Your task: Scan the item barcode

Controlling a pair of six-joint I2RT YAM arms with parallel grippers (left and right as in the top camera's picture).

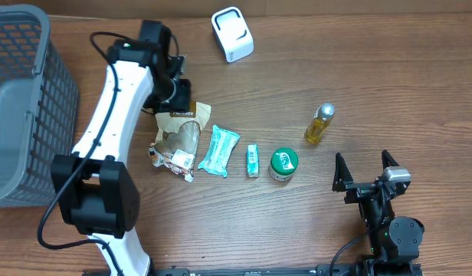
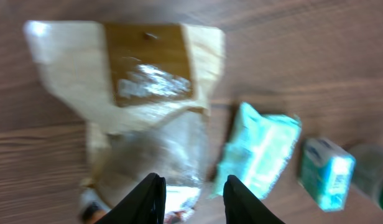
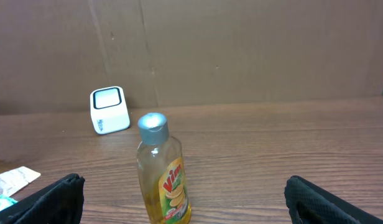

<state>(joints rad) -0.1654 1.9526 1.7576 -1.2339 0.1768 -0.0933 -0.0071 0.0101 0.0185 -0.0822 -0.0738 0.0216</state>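
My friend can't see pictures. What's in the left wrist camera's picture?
A blurry bag, tan on top and clear below, lies on a wooden table beneath the left pincer, whose fingers stand apart. Beside it are a teal packet and a small teal box.

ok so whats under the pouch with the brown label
Only the table shows beneath the pouch; the red-and-white part at its lower edge is the pouch's own print.

Glossy crinkled pouch (image 2: 148, 81) (wood-grain table (image 1: 389, 69))
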